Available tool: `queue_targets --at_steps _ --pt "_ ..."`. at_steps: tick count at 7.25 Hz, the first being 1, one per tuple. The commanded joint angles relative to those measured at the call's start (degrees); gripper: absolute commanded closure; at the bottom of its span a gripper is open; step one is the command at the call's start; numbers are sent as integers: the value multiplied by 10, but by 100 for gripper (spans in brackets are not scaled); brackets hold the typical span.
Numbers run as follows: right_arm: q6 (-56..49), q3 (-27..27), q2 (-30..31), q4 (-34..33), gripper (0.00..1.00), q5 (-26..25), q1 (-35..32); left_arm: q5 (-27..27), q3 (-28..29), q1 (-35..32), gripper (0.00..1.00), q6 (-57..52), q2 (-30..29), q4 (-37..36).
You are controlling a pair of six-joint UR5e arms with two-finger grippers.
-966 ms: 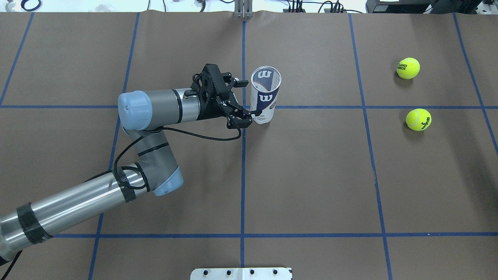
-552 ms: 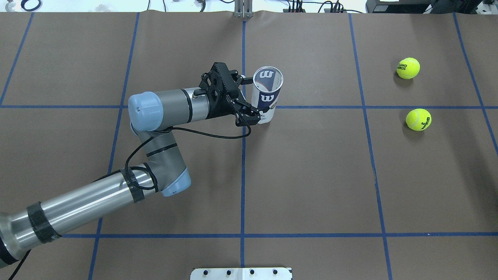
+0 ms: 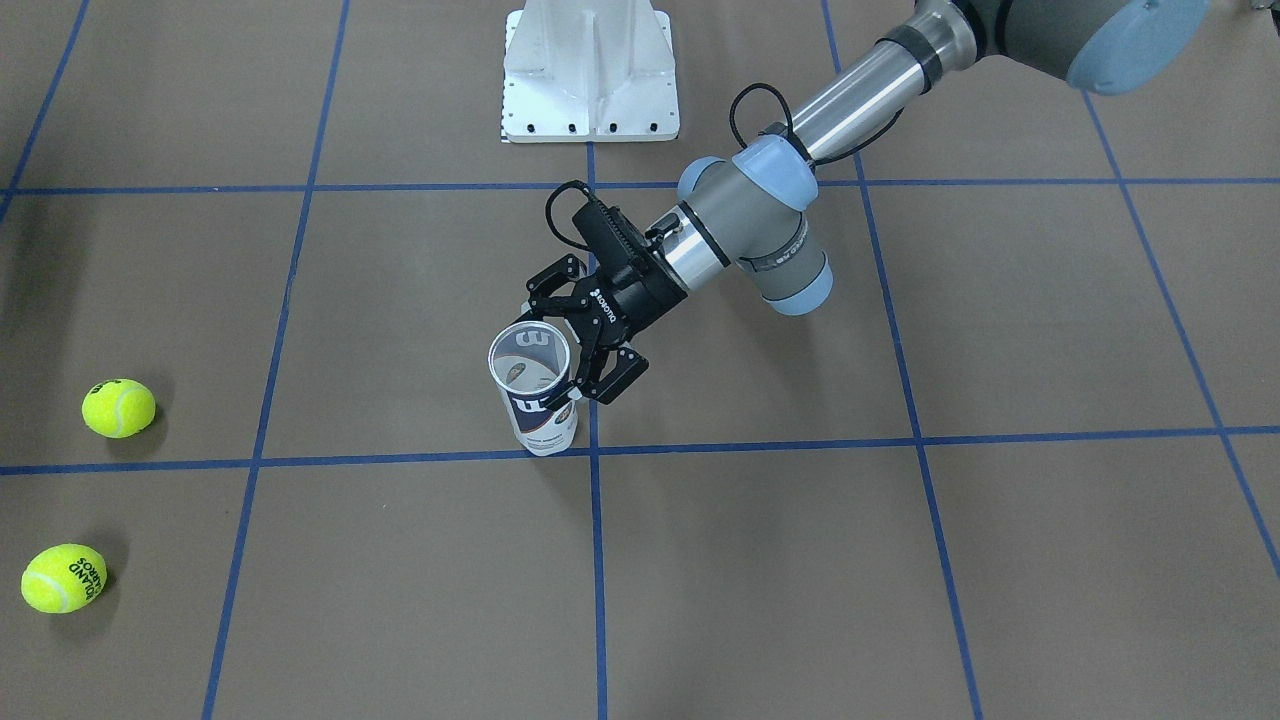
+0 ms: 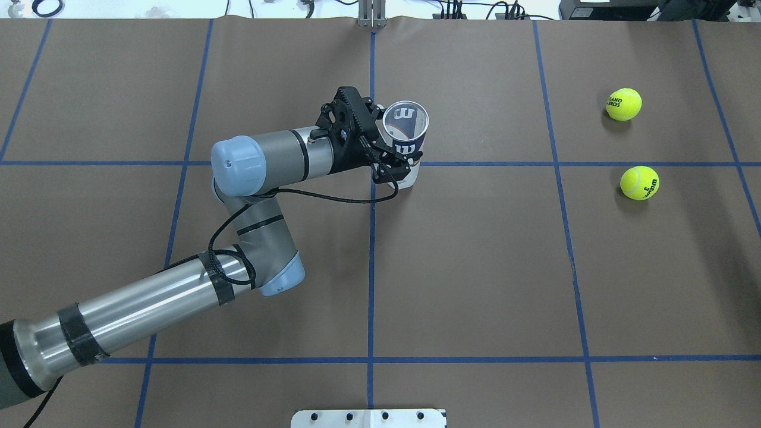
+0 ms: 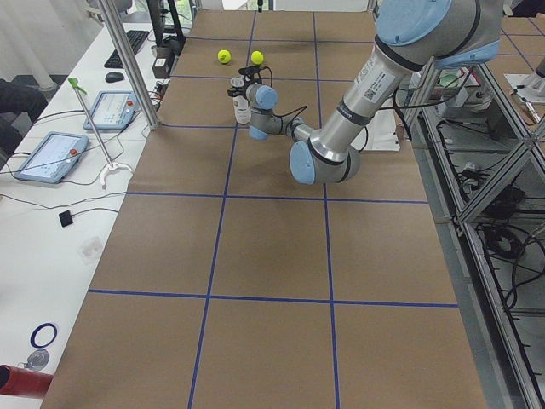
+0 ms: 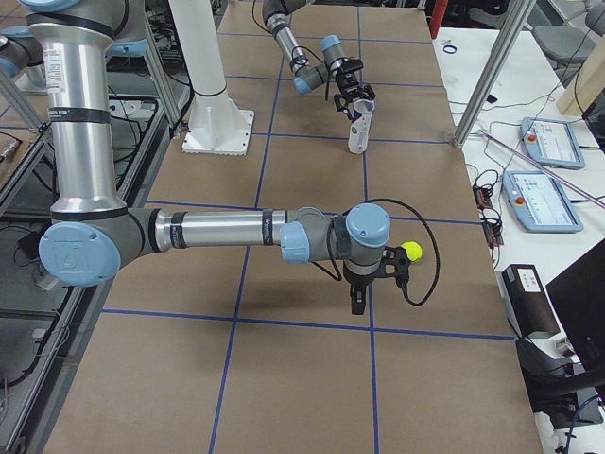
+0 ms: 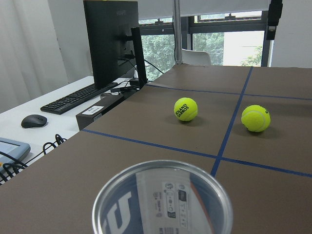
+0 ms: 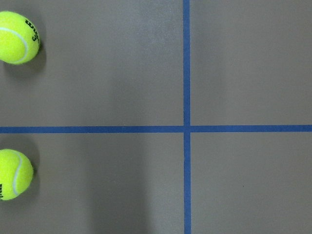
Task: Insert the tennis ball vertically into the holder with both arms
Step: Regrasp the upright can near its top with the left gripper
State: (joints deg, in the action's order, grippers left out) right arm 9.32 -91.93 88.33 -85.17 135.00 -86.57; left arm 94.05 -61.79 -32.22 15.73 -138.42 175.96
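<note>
The holder (image 4: 408,147) stands upright with its mouth open near the table's middle, also seen in the front view (image 3: 541,420). My left gripper (image 4: 397,134) is open and level with the holder, one finger on each side of it (image 3: 551,356); I cannot tell whether they touch it. The left wrist view looks over the holder's rim (image 7: 161,168). Two tennis balls (image 4: 623,104) (image 4: 639,182) lie far right. My right gripper (image 6: 356,301) points down over the table beside a ball (image 6: 410,251); it is open.
The white bolted base (image 3: 590,70) sits at the robot's edge of the table. Blue tape lines grid the brown table cover. Beyond the far edge stand a monitor (image 7: 111,44) and keyboard (image 7: 78,99). Both balls show at the left of the right wrist view (image 8: 17,30) (image 8: 14,173).
The left arm has moved right toward the holder, and its open fingers now sit on either side of it. The holder and balls have stayed put.
</note>
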Motion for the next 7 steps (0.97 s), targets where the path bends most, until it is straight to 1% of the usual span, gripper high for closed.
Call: queue_targets --at_steps 1,2,3,4,7 --pt "0 0 0 0 0 0 0 -3 3 3 1 0 -3 0" --pt "0 0 0 0 0 0 0 -3 7 4 3 1 -9 0" --pt "0 0 0 0 0 0 0 -14 7 7 9 3 -10 0" --pt "0 0 0 0 0 0 0 -22 6 11 17 4 -10 0" --pt "0 -1 0 0 0 0 0 -22 -3 8 21 7 -9 2"
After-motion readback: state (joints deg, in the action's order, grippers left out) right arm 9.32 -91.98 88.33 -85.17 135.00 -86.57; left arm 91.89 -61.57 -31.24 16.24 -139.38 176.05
